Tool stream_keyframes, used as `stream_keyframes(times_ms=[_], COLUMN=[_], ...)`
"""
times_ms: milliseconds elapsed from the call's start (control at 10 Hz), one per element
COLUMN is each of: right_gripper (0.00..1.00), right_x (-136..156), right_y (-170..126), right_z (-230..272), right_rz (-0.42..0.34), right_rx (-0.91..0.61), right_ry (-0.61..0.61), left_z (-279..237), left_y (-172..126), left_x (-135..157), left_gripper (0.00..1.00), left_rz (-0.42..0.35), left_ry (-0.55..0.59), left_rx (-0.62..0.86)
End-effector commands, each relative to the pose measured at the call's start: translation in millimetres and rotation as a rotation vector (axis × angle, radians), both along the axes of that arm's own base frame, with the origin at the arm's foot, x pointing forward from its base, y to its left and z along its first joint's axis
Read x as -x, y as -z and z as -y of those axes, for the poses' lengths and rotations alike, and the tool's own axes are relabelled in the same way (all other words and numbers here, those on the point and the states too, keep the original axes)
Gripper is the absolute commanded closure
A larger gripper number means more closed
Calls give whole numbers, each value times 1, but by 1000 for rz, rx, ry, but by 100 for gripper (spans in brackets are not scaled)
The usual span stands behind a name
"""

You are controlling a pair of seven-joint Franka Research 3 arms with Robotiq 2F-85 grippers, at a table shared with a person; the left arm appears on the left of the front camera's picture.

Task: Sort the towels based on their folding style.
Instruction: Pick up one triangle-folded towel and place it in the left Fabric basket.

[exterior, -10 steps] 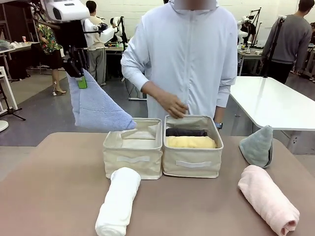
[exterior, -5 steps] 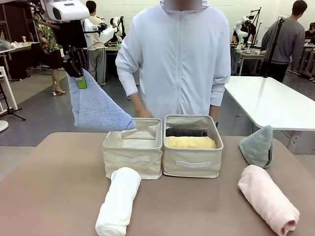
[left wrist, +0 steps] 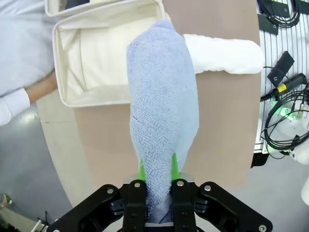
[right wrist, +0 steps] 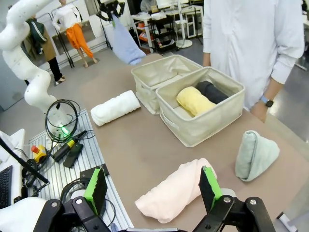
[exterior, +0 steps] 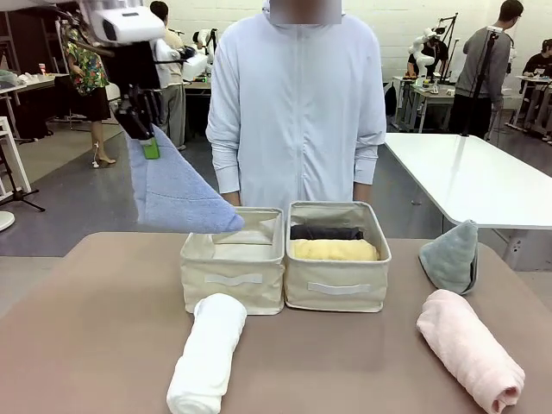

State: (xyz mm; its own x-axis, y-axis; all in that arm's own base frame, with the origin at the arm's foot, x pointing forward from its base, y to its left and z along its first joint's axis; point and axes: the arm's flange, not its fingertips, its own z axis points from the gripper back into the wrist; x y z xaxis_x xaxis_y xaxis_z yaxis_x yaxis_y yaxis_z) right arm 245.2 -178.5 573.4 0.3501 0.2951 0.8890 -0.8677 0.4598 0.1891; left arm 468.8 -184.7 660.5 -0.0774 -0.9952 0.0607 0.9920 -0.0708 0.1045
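The left hand [exterior: 148,145] clamps the lavender-blue cone-folded terry towel [exterior: 177,194]; best centred over the left cream fabric basket [exterior: 207,263] before release.

The left basket [exterior: 233,274] stands open and bare inside, though the blue towel [exterior: 177,194] hanging from the left gripper [exterior: 148,145] fills the air just at its left side, and the person [exterior: 297,103] stands at the far edge of the table [exterior: 103,328] behind both baskets. The top is bare along its left edge and in front of the right basket [exterior: 338,285], between the white roll [exterior: 207,354] and the pink roll [exterior: 470,349]. The grey-green cone [exterior: 450,256] sits by the right edge, a gap between it and the right basket.
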Motion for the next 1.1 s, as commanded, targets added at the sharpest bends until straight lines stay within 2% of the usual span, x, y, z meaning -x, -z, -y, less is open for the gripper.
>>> stream_keyframes(times_ms=[0, 200, 500, 800, 1000], right_gripper=[0, 0, 0, 0, 0], right_x=[-2, -2, -2, -2, -2], right_y=[-1, -1, -1, -1, -1], right_z=[1, 1, 1, 1, 1], right_rz=[24, 24, 24, 24, 24], right_rx=[-16, -16, -16, -16, -16], right_ry=[-9, -9, -9, -9, -9], left_z=[33, 65, 84, 85, 82], left_y=[16, 40, 72, 96, 112], left_x=[-35, -54, -69, -71, -68], left_gripper=[83, 83, 83, 83, 83], left_rz=[7, 7, 8, 11, -15], left_ry=[26, 39, 29, 31, 31], left_rx=[11, -20, -64, -86, -79])
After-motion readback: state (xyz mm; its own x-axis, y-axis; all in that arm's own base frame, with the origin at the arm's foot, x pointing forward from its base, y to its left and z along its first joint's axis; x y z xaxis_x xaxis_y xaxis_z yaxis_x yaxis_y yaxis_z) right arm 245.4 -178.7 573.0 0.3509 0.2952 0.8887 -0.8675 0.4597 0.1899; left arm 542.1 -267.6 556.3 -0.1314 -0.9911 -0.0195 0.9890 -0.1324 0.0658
